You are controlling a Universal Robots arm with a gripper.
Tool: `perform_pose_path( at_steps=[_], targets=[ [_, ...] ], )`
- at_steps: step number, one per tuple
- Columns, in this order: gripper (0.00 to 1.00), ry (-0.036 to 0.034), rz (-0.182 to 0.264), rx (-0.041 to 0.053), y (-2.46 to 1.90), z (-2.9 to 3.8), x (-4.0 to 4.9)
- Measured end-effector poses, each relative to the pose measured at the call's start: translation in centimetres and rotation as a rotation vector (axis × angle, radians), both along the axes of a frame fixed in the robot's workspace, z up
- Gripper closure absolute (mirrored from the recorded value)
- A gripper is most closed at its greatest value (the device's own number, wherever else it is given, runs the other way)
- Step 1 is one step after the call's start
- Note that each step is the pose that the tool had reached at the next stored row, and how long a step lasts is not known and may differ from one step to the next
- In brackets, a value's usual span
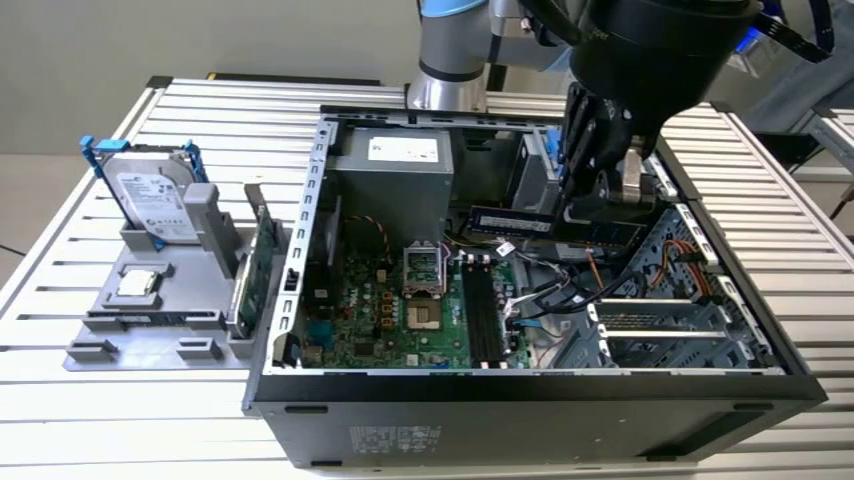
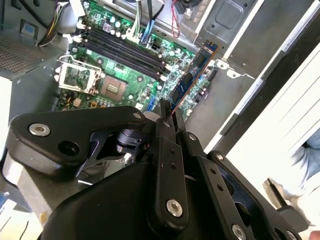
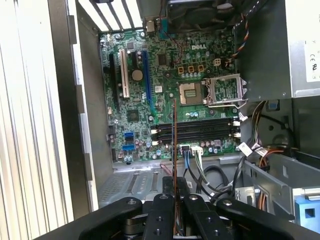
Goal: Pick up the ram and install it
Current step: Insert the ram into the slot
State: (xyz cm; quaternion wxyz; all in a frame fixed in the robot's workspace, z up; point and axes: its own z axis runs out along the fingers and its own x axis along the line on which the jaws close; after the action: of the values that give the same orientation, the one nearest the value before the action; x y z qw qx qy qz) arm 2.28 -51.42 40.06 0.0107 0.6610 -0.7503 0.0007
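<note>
My gripper hangs above the open computer case, shut on the ram. The ram is a long dark stick that juts out level from the fingers toward the exterior view's left, above the motherboard. In the second wrist view the ram runs out from the gripper over the green board. In the first wrist view the ram shows edge-on as a thin line rising from the gripper. The black memory slots lie below it on the board.
A silver hard drive in a blue frame and a green expansion card stand on a grey fixture at the exterior view's left. Inside the case are the power supply, the CPU socket and loose cables.
</note>
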Motion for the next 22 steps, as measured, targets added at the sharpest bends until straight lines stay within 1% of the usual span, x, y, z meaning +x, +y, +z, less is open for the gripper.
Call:
perform_pose_path(
  at_steps=[5,7,22],
  targets=[
    [1.00,0.0000,-0.019,0.0001,0.00,-0.01,0.00],
    [1.00,0.0000,-0.063,0.0001,0.00,-0.01,0.00],
    [1.00,0.0000,-0.241,-0.0001,0.00,-0.03,0.00]
  ],
)
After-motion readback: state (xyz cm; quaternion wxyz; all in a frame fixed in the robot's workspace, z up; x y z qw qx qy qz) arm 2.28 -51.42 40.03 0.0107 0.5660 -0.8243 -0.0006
